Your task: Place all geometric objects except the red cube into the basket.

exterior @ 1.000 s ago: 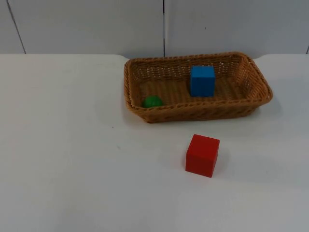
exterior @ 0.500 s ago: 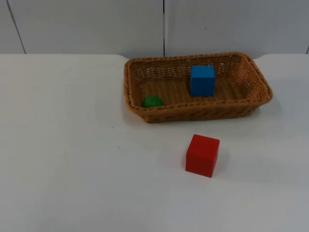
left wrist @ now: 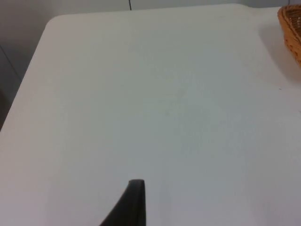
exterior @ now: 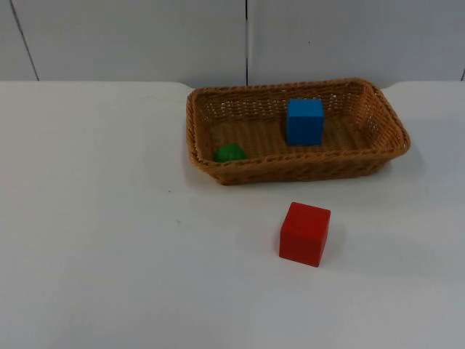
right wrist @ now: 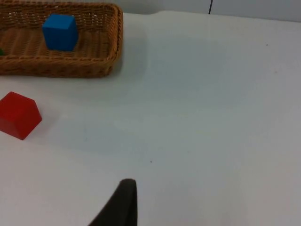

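One wicker basket (exterior: pixel 298 131) is sitting near the white desk's (exterior: pixel 109 240) far edge, below the grey partition wall (exterior: pixel 131 40), holding one blue cube (exterior: pixel 304 121) and one green ball (exterior: pixel 229 153). One red cube (exterior: pixel 304 233) is resting on the desk just in front of the basket. The left pincer's fingertip (left wrist: pixel 134 202) is hanging over bare desk far from the basket; the right pincer's fingertip (right wrist: pixel 123 202) is looking toward both cubes. How wide either pincer stands, I cannot tell.

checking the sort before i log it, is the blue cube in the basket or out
In. The blue cube sits on the floor of the basket, inside its woven walls, toward the back. The red cube is out on the table.
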You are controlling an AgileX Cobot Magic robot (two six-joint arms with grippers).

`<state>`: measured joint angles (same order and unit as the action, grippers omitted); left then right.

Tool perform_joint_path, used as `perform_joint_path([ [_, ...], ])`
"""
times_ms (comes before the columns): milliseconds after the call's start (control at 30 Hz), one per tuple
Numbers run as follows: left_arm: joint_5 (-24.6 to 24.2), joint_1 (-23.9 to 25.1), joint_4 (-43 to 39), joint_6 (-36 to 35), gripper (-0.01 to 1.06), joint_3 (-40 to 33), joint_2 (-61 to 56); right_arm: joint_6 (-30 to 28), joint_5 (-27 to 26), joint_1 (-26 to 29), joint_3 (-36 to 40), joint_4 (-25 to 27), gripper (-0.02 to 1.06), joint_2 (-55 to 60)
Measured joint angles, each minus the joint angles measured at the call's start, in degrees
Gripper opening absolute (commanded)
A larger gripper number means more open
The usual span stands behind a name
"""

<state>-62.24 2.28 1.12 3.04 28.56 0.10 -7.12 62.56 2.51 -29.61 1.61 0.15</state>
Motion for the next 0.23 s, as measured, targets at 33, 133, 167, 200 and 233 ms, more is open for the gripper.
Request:
perform_joint_path([
  [33, 0.00, 0.00, 0.00, 0.00, 1.03, 0.00, 0.00, 0.10, 0.00, 0.00, 0.00, 0.11, 1.05, 0.00],
  [133, 0.00, 0.00, 0.00, 0.00, 1.03, 0.00, 0.00, 0.46, 0.00, -0.58, 0.00, 0.11, 1.05, 0.00],
  [167, 0.00, 0.00, 0.00, 0.00, 1.03, 0.00, 0.00, 0.83, 0.00, -1.28, 0.00, 0.11, 1.05, 0.00],
  [200, 0.00, -0.03, 0.00, 0.00, 1.03, 0.00, 0.00, 0.94, 0.00, -2.22, 0.00, 0.11, 1.05, 0.00],
  [233, 0.00, -0.15, 0.00, 0.00, 1.03, 0.00, 0.00, 1.08, 0.00, -3.26, 0.00, 0.11, 1.05, 0.00],
])
